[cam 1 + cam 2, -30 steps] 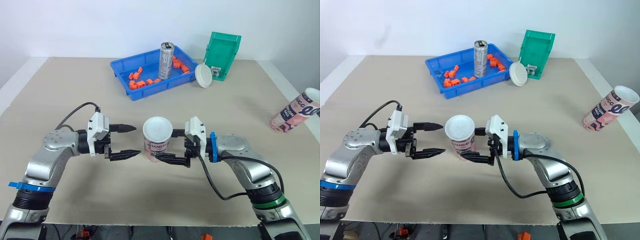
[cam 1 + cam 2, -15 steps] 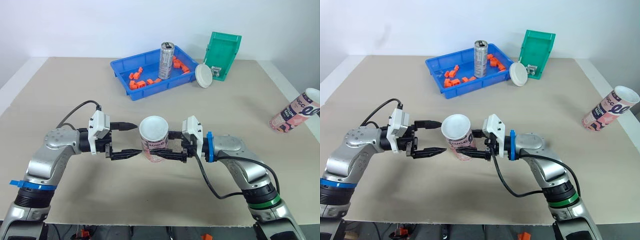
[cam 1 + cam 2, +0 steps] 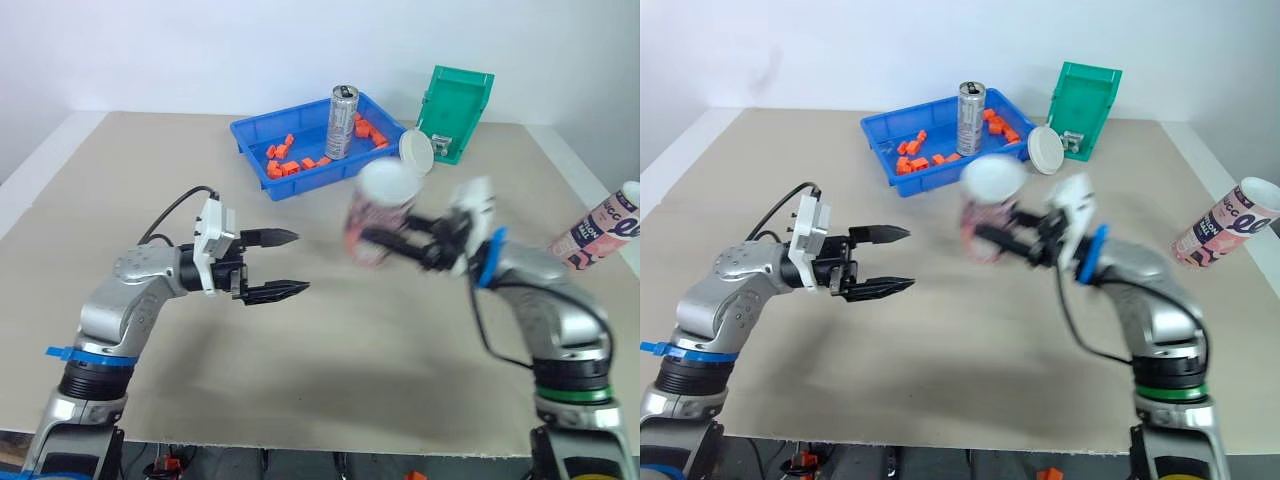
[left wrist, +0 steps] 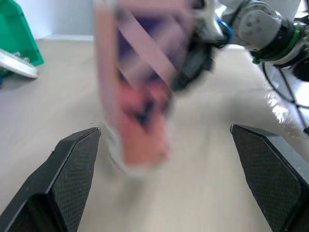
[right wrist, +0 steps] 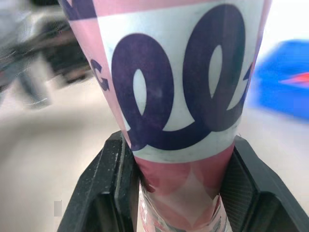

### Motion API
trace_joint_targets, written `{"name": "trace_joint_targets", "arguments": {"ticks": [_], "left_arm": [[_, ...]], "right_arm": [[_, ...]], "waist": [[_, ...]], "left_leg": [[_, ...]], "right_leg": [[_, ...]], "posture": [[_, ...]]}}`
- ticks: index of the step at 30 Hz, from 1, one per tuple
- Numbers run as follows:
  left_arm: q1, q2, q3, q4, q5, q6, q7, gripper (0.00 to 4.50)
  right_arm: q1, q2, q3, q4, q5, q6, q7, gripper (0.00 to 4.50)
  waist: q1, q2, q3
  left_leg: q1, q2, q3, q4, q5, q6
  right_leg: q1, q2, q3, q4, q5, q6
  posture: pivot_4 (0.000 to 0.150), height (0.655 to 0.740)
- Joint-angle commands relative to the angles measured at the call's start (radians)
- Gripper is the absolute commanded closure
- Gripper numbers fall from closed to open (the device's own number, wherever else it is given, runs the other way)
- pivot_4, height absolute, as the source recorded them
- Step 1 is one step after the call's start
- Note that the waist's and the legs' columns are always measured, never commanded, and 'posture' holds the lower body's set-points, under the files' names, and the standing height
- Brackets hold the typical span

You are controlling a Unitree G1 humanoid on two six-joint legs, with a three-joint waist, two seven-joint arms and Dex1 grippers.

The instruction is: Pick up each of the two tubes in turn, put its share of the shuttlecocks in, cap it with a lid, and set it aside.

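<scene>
A pink and white tube (image 3: 378, 218) with a white top end hangs tilted above the middle of the table, with my right gripper (image 3: 397, 243) shut on its lower part. In the right wrist view the tube (image 5: 178, 92) sits tight between both fingers (image 5: 108, 186). My left gripper (image 3: 302, 262) stands open and holds nothing, well left of the tube. The left wrist view has the tube (image 4: 137, 92) blurred ahead of its spread fingers (image 4: 72, 169). A second matching tube (image 3: 604, 224) leans at the table's right edge. A white lid (image 3: 416, 150) rests against the green bin (image 3: 457, 98).
At the back of the table stands a blue tray (image 3: 300, 186) with several small orange pieces and an upright metal can (image 3: 341, 122). Bare tabletop lies between and in front of the two grippers.
My right gripper has lifted the tube off the table and swung it right and farther back, away from the left gripper. The left gripper stays open. The camera has shifted a little.
</scene>
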Motion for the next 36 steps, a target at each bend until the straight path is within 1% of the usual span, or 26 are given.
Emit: {"name": "trace_joint_targets", "arguments": {"ticks": [1,4,8,13,17,19,20,22,23,26,28,36], "left_arm": [[-0.096,-0.061,-0.011,0.017,-0.039,0.037,0.028,0.0],[-0.143,-0.101,-0.011,0.062,-0.04,0.043,0.035,0.0],[-0.174,-0.135,-0.008,0.096,-0.035,0.035,0.035,0.0],[-0.188,-0.156,-0.011,0.118,-0.022,0.016,0.029,0.0],[-0.186,-0.157,-0.015,0.124,-0.009,0.001,0.025,0.0],[-0.183,-0.156,-0.015,0.117,-0.008,0.003,0.027,0.0],[-0.181,-0.154,-0.013,0.113,-0.008,0.005,0.029,0.0],[-0.177,-0.151,-0.01,0.107,-0.007,0.005,0.03,0.0],[-0.175,-0.149,-0.009,0.105,-0.007,0.005,0.031,0.0],[-0.172,-0.146,-0.006,0.104,-0.005,0.002,0.033,0.0],[-0.172,-0.145,-0.005,0.106,-0.004,0.0,0.036,0.0],[-0.171,-0.14,0.0,0.112,-0.007,-0.002,0.03,0.0]], "right_arm": [[0.047,-0.072,-0.172,0.106,-0.044,-0.078,-0.097,2.32],[0.086,-0.101,-0.224,0.205,-0.096,-0.109,-0.174,2.32],[0.106,-0.1,-0.285,0.289,-0.107,-0.147,-0.247,2.32],[0.116,-0.087,-0.274,0.314,-0.117,-0.181,-0.26,2.32],[0.104,-0.074,-0.254,0.346,-0.105,-0.155,-0.263,2.32],[0.098,-0.071,-0.246,0.363,-0.097,-0.124,-0.266,1.58],[0.095,-0.07,-0.245,0.379,-0.098,-0.119,-0.267,1.3],[0.087,-0.069,-0.247,0.42,-0.111,-0.126,-0.285,0.1],[0.083,-0.069,-0.247,0.442,-0.122,-0.14,-0.293,0.03],[0.084,-0.077,-0.229,0.514,-0.167,-0.185,-0.322,0.03],[0.096,-0.082,-0.221,0.523,-0.175,-0.205,-0.312,0.03],[0.182,-0.112,-0.235,0.409,-0.13,-0.144,-0.23,0.03]], "waist": [[0.002,0.0,0.0],[-0.001,0.0,0.0],[-0.012,0.003,0.0],[-0.015,0.004,0.0],[-0.014,0.004,0.0],[-0.014,0.004,0.0],[-0.014,0.004,0.0],[-0.015,0.004,0.0],[-0.014,0.004,0.0],[-0.014,0.004,0.0],[-0.013,0.004,0.0],[-0.012,0.004,0.0]], "left_leg": [[0.0,0.0,0.0,0.0,0.0,0.0],[0.0,0.0,0.0,0.0,0.0,0.0],[0.001,0.0,0.002,-0.001,0.0,0.0],[0.002,0.0,0.002,-0.001,0.0,0.001],[0.002,0.0,0.003,0.0,0.001,0.001],[0.002,0.0,0.003,0.0,0.001,0.001],[0.002,0.0,0.003,0.0,0.001,0.001],[0.003,0.0,0.003,0.0,0.001,0.001],[0.003,0.0,0.003,0.0,0.001,0.001],[0.003,0.0,0.003,0.0,0.001,0.001],[0.002,0.0,0.003,0.0,0.001,0.001],[0.002,0.0,0.003,0.0,0.001,0.001]], "right_leg": [[0.0,0.0,0.0,0.0,0.0,0.0],[0.0,0.0,0.0,0.0,0.0,0.0],[0.0,0.001,0.002,0.0,0.0,-0.001],[0.0,0.002,0.003,0.001,0.002,0.0],[0.001,0.001,0.003,0.0,0.002,0.001],[0.001,0.001,0.004,0.0,0.002,0.001],[0.001,0.001,0.004,0.0,0.002,0.001],[0.001,0.001,0.004,0.0,0.002,0.001],[0.001,0.001,0.004,0.0,0.002,0.001],[0.001,0.001,0.004,0.0,0.002,0.001],[0.001,0.001,0.004,0.0,0.002,0.001],[0.001,0.001,0.004,0.0,0.002,0.001]], "posture": [[0.15,0.74],[0.15,0.74],[0.15,0.74],[0.15,0.74],[0.15,0.74],[0.15,0.74],[0.15,0.74],[0.15,0.74],[0.15,0.74],[0.15,0.74],[0.15,0.74],[0.15,0.74]]}}
